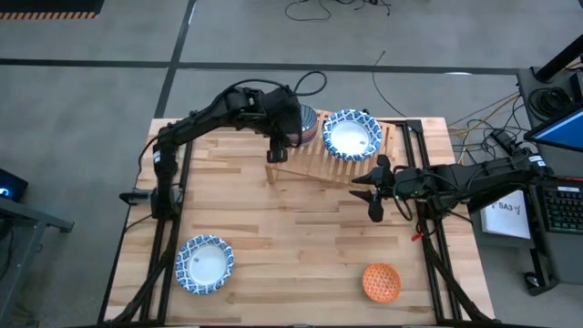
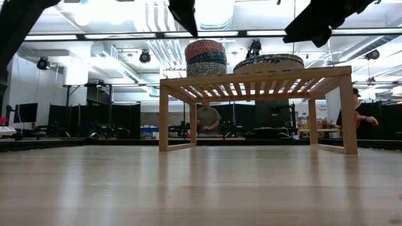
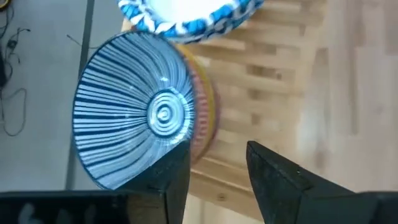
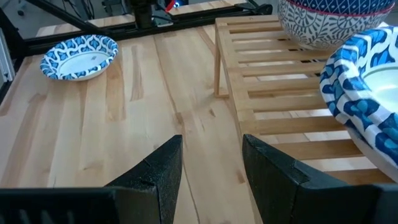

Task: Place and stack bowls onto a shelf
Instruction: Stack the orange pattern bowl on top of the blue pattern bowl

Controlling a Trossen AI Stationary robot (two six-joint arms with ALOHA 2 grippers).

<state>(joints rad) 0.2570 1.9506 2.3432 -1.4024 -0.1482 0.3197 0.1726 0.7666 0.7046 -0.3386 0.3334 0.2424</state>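
Bowls were already gathered on the shelf (image 1: 337, 162) at the tabletop's far edge, which explained where both arms stood. A stack of small bowls (image 2: 205, 59) sat at the shelf's far left corner, one nested in another with mouths up, the blue-striped bowl (image 3: 134, 118) on top. Beside it, at the shelf's far right, lay a wide patterned bowl (image 1: 352, 135), its white centre facing upward; from table level it looked like more than one wide bowl nested, though the count could not be told.

The left gripper (image 1: 276, 155) hung over the shelf's left end, just beside the stack, with its fingers apart and nothing between them. That suited a release: the striped bowl rested on the stack by its own weight, level and upright, so no grip was needed. Nesting kept the pile narrow, leaving slats free.

The right gripper (image 1: 373, 193) waited off the shelf's near right corner, fingers spread and empty, pointed across the table toward the left edge.

Two bowls remained on the table: a wide bowl (image 1: 204, 264) near the near left corner and an orange bowl (image 1: 382, 282) near the near right corner, both mouth up. Being round, none had a long axis; only the upward-facing openings gave them direction.
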